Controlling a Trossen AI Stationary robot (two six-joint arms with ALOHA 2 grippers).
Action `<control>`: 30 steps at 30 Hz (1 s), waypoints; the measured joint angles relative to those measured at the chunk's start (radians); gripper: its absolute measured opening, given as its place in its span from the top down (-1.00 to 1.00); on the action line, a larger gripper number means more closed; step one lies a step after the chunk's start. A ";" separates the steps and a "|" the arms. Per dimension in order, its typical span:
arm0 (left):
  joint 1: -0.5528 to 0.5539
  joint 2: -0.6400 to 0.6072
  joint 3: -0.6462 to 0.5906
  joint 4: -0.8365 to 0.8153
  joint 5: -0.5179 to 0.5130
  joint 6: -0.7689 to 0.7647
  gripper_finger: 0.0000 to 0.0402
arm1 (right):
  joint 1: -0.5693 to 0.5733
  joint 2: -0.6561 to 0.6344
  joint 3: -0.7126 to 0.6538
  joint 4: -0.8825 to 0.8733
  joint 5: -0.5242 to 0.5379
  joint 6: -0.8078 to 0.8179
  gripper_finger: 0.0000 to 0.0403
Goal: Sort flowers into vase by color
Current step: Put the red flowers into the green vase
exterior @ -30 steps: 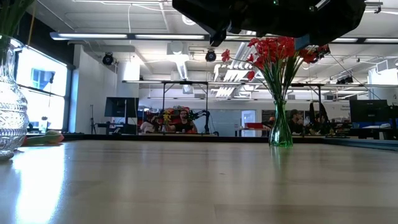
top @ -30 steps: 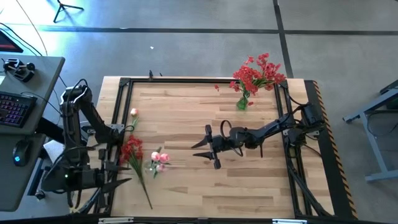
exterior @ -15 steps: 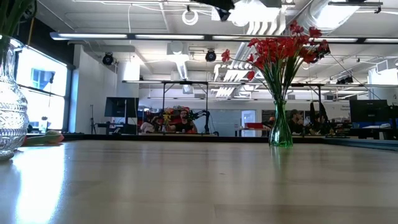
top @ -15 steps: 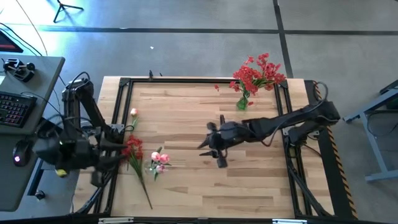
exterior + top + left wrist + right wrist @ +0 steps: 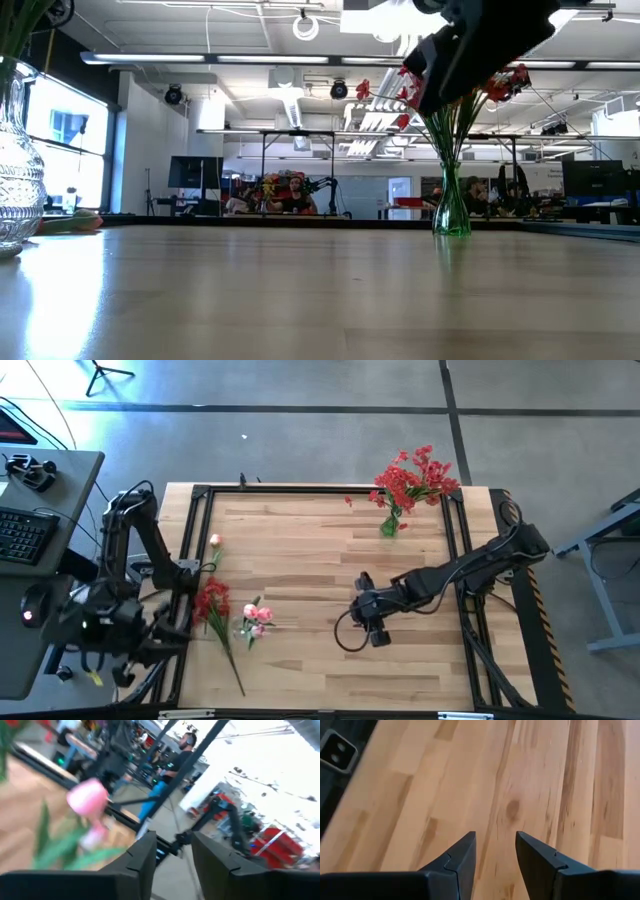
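The right pincer [image 5: 372,622] hovers over the middle of the worktop [image 5: 300,550], its fingers [image 5: 461,857] parted by a narrow gap with nothing between them. The left pincer [image 5: 170,855] is at the worktop's left edge, beyond the black frame [image 5: 190,550], fingers slightly apart and empty; a blurred pink bud shows just ahead of it.

The worktop is pale butcher-block wood, ringed by that black frame, on a grey concrete floor [image 5: 300,430]. A desk with a keyboard [image 5: 20,535] stands to the left. The low view shows an open workshop behind, with people seated far off.

Near the left edge lies a loose red flower [image 5: 212,603], a bushy cluster on a long green stem running toward the near edge. Pink flowers [image 5: 256,614] stand in a vase just beside it, and a single pink bud [image 5: 215,541] lies farther back. A green glass vase [image 5: 451,212] at the far right holds upright red blossoms [image 5: 412,478]. The pink flowers' clear cut-glass vase [image 5: 18,175] stands at the left.
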 joint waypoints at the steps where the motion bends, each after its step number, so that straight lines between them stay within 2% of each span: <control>1: 0.000 0.019 0.000 -0.002 0.005 -0.047 0.49 | -0.001 0.000 -0.006 0.002 0.001 -0.014 0.34; 6: 0.051 0.102 0.000 -0.056 0.007 -0.318 0.73 | -0.026 0.000 -0.013 0.039 0.000 -0.119 0.34; 8: 0.106 0.131 0.000 -0.122 0.053 -0.438 0.83 | -0.041 0.000 -0.013 0.084 0.001 -0.146 0.34; 10: 0.184 0.155 0.000 -0.196 0.159 -0.560 0.93 | -0.054 0.000 -0.013 0.128 0.000 -0.163 0.34; 11: 0.229 0.162 0.000 -0.232 0.255 -0.623 0.96 | -0.059 0.000 -0.013 0.145 0.001 -0.164 0.34; 13: 0.325 0.179 0.000 -0.312 0.521 -0.772 0.99 | -0.068 0.000 -0.013 0.177 0.001 -0.163 0.34; 16: 0.449 0.219 0.000 -0.465 1.032 -1.004 1.00 | -0.074 0.000 -0.013 0.198 0.000 -0.163 0.34; 18: 0.500 0.253 0.000 -0.608 1.337 -1.152 1.00 | -0.074 0.000 -0.013 0.198 0.000 -0.163 0.34; 19: 0.516 0.269 0.000 -0.691 1.456 -1.225 1.00 | -0.074 0.000 -0.013 0.198 0.000 -0.163 0.34; 21: 0.529 0.295 0.000 -0.848 1.612 -1.333 1.00 | -0.073 0.000 -0.013 0.198 -0.001 -0.162 0.34; 22: 0.530 0.302 0.000 -0.919 1.649 -1.379 1.00 | -0.073 0.000 -0.013 0.198 -0.001 -0.162 0.34; 25: 0.521 0.318 0.000 -1.067 1.634 -1.487 0.99 | -0.073 0.000 -0.013 0.203 -0.001 -0.142 0.34; 28: 0.515 0.318 0.000 -1.076 1.564 -1.513 0.93 | -0.072 0.000 -0.013 0.206 -0.001 -0.136 0.34; 30: 0.513 0.317 0.000 -1.080 1.480 -1.551 0.86 | -0.069 0.000 -0.013 0.206 -0.001 -0.136 0.34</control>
